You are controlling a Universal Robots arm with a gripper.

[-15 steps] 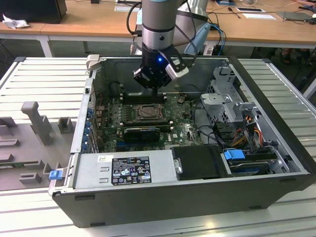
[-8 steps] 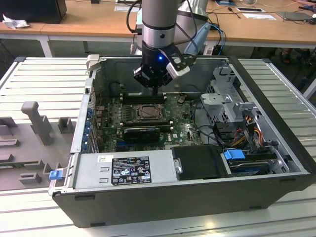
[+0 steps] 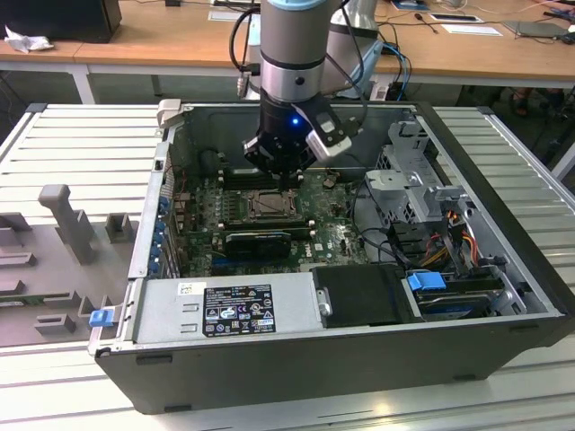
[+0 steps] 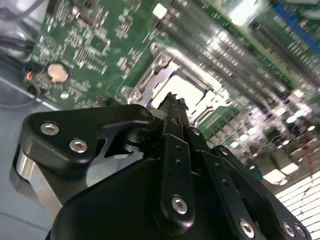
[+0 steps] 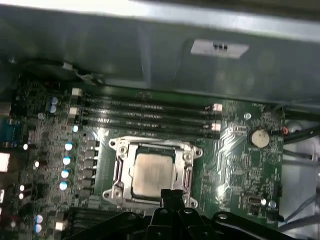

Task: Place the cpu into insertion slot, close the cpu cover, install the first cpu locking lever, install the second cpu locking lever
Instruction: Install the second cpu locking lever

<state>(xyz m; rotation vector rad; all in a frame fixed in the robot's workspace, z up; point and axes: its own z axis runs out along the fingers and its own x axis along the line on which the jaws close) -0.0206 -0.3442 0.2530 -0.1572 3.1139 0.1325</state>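
The arm pointed straight down, its tool point(image 5: 171, 196) pinched narrow just above the cpu cover point(image 5: 152, 172); the first wrist view showed the cpu point(image 5: 152, 174) seated inside

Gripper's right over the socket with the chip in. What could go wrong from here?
1. The gripper hangs at the edge of the cpu cover; a slightly off descent could strike the frame or the cpu.
2. The memory slots lie close beside the socket, leaving little room for sideways motion.

Apparently open room above the cpu cover point(image 5: 155, 172), memory slots point(image 5: 145, 117) alongside.
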